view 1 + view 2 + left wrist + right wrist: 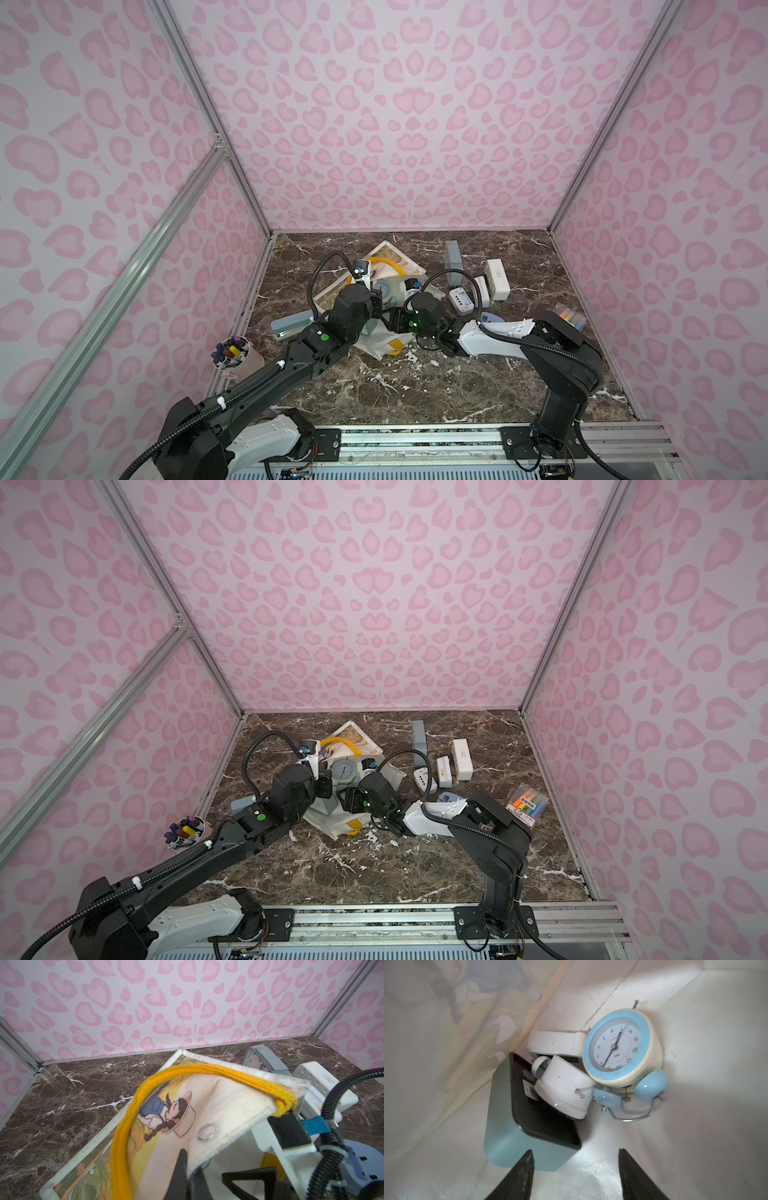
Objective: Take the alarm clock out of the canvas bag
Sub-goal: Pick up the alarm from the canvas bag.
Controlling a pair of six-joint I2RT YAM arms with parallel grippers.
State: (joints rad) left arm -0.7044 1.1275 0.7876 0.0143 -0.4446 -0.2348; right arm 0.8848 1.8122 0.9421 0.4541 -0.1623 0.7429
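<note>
Clock (615, 1048) dial: you could read black numerals 1 to 12, with 12 lying nearest the blue bells (651, 1083). Print beside the dial's centre: too small for you to read. Sticker (528, 1089) on the black face of the teal box (504, 1147): printed lines, illegible to you.

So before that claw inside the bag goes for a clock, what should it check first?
1. Bag mouth held open: ok. The left gripper pinches the rim of the canvas bag.
2. Reaching claw ready: ok. The right gripper has its jaws apart and empty.
3. Clock in sight: ok. The bell clock lies inside, face showing.
4. Clear path: not ok. The teal box lies nearer the jaws; the white object sits against the bell clock.
5. Which clock is meant: cannot tell.
</note>
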